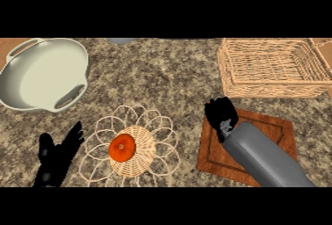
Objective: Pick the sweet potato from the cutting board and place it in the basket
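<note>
The orange sweet potato (pixel 122 147) lies in the woven middle of a wire-petal basket (pixel 153 117) at the lower centre. The wooden cutting board (pixel 276 127) sits to its right with nothing on its visible surface. My right hand (pixel 221 115) hovers over the board's upper left corner, fingers relaxed and holding nothing, clear of the sweet potato. Its grey forearm covers the middle of the board. My left hand (pixel 57 154) rests open at the lower left, fingers up, just left of the basket.
A large white two-handled pot (pixel 39 74) stands at the back left. A rectangular wicker basket (pixel 272 90) stands at the back right, just beyond the cutting board. Speckled stone counter lies between them.
</note>
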